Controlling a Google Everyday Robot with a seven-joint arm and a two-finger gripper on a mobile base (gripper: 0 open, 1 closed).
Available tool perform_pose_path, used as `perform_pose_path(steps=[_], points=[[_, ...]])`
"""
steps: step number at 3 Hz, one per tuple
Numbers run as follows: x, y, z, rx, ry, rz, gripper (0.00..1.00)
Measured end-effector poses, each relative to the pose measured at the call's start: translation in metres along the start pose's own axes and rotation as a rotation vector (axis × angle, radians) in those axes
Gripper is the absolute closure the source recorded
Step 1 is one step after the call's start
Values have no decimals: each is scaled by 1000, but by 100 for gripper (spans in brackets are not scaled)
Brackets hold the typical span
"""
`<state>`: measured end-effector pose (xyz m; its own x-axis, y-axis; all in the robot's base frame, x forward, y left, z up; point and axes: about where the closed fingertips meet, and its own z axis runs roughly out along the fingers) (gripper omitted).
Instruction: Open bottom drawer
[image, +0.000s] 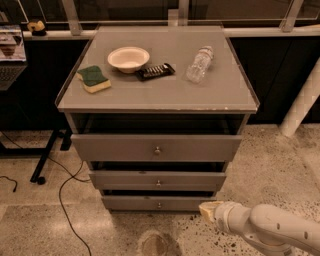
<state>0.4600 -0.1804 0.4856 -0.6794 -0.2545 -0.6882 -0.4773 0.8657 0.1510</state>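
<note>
The bottom drawer (150, 203) is the lowest of three grey fronts on the cabinet, low and wide, with a small round metal knob (159, 204) at its centre. Its front stands a little back from the middle drawer (157, 179) above it, with a dark gap over it. My gripper (209, 209) comes in from the lower right on a white arm (270, 227). Its pale tip sits just right of the bottom drawer's right end, at about the same height, well to the right of the knob.
The top drawer (156, 147) sticks out furthest. On the cabinet top (165, 95) lie a green sponge (93, 79), a white bowl (128, 58), a dark snack bar (155, 71) and a plastic bottle (199, 64). A cable (62, 200) runs on the floor at left. A white post (302, 102) stands at right.
</note>
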Motion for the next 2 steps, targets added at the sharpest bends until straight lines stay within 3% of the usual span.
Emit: perform_pose_path(steps=[2], points=[[51, -27, 54, 46, 51, 44, 100]])
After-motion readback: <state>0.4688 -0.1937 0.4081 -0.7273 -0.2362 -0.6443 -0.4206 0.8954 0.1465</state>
